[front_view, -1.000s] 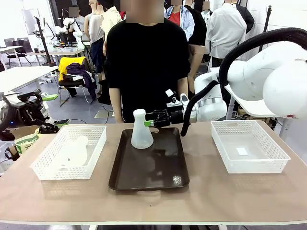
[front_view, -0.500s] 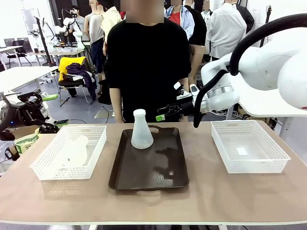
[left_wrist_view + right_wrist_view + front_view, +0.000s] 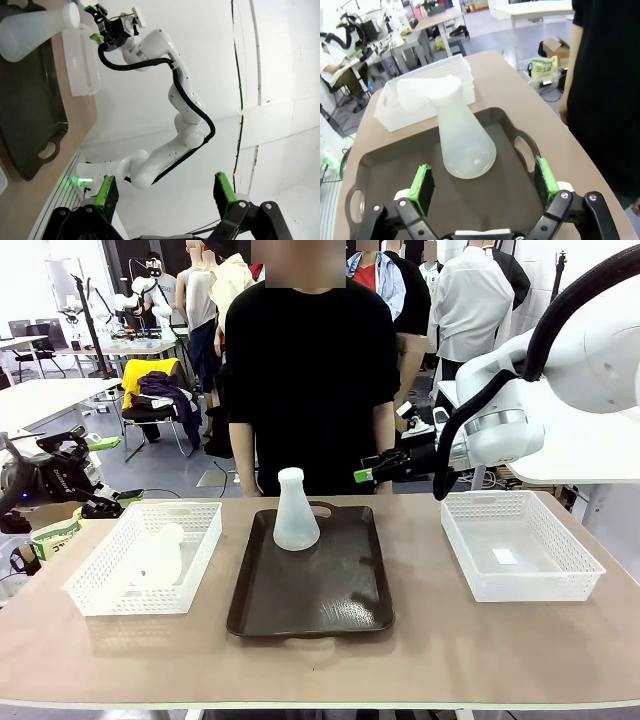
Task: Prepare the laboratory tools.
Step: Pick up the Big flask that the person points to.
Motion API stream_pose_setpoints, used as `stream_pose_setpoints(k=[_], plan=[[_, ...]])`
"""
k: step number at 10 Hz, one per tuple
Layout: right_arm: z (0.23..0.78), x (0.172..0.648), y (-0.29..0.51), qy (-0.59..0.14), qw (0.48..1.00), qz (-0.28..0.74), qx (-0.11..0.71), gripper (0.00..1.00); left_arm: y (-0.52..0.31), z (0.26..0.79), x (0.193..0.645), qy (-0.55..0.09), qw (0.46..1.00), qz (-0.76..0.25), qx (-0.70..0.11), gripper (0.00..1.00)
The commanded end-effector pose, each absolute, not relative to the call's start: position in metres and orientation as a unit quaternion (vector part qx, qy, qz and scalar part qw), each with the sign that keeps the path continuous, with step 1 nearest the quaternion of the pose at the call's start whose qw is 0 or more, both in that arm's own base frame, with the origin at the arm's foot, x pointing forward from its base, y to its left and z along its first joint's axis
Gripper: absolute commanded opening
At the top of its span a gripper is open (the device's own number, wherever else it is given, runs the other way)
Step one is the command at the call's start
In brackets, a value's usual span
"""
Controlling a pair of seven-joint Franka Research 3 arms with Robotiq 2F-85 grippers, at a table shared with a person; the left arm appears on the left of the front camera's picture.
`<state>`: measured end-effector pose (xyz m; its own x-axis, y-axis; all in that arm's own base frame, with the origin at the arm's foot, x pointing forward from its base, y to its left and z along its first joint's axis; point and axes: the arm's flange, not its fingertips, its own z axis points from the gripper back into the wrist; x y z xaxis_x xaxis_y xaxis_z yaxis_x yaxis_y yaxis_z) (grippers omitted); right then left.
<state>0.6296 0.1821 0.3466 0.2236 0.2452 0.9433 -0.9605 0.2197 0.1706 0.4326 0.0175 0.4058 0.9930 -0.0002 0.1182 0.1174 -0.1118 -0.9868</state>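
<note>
My right fingers [image 3: 366, 474] are hanging wide open, right of centre in the front view, over the far edge of the table [image 3: 450, 650]. They're gripping nothing and touching nothing. They're pointing toward the picture's left, at the upright flask [image 3: 295, 512], with clear air in between.

In my right wrist view, my green pads [image 3: 421, 182] are spreading apart at the bottom edge. The flask is standing beyond them in the middle of the frame, base down on the dark brown tray [image 3: 320, 590]. The tray is sitting mid-table in the front view, and the flask is standing on its far left part.

The second flask [image 3: 155, 558] is lying on its side in the white mesh basket [image 3: 130, 605] at the left of the front view. Another white basket [image 3: 530, 590] is sitting at the right. A person [image 3: 305, 370] in a black top is standing at the far side, right behind the tray.

My left fingers [image 3: 106, 194] are gaping fully too, released and holding nothing. They're showing at the bottom of the left wrist view, facing a white wall. In that frame's upper left, the upright flask and the tray are appearing sideways, well apart from my left fingers.
</note>
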Motion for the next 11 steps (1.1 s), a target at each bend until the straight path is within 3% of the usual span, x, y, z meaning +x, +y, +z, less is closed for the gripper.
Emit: stream_pose_setpoints(k=[1,11], plan=[[0.3408,0.6243,0.1904,-0.441,0.649,0.447,0.429,1.00,0.0187,0.4084,0.4315,-0.041,0.662,-0.047,-0.747,1.00],[0.3471,0.6297,0.1835,-0.427,0.656,0.452,0.428,1.00,0.0187,0.4084,0.4315,-0.041,0.662,-0.047,-0.747,1.00]])
